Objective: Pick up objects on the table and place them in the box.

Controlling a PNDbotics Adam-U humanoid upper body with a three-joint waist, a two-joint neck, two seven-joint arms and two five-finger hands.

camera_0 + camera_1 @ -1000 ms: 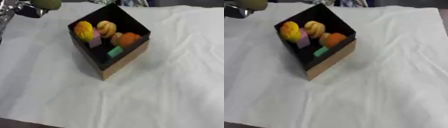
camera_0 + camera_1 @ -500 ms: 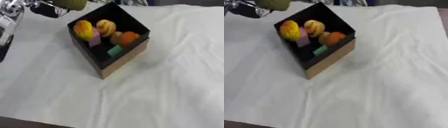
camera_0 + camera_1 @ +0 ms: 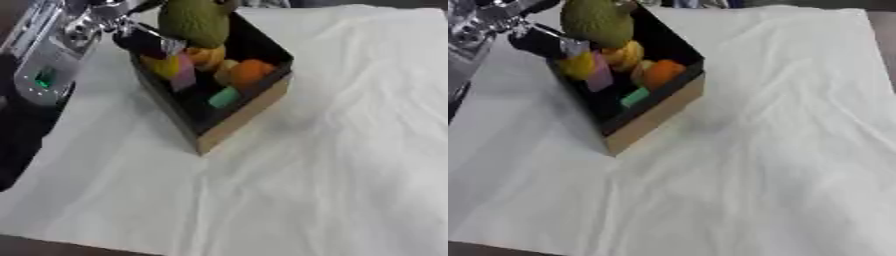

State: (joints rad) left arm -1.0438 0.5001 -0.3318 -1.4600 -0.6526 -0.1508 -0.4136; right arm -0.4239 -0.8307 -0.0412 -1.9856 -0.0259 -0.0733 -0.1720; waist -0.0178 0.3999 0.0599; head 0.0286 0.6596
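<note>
Left hand point(image 3: 144, 37) reaches in from the bench's far left corner, fingers point(image 3: 166, 47) grasping a green fruit point(image 3: 197, 20), prob. an avocado, held over the box's far-left side. Box point(image 3: 249, 107), black inside w/ tan outer walls, sits on the white cloth point(image 3: 332, 165) toward the far left of the bench. Inside: yellow fruit point(image 3: 579, 65), pink block point(image 3: 601, 77), yellow-orange fruit point(image 3: 629, 54), orange fruit point(image 3: 662, 74), green block point(image 3: 634, 97) by the near wall. Right hand not visible.
</note>
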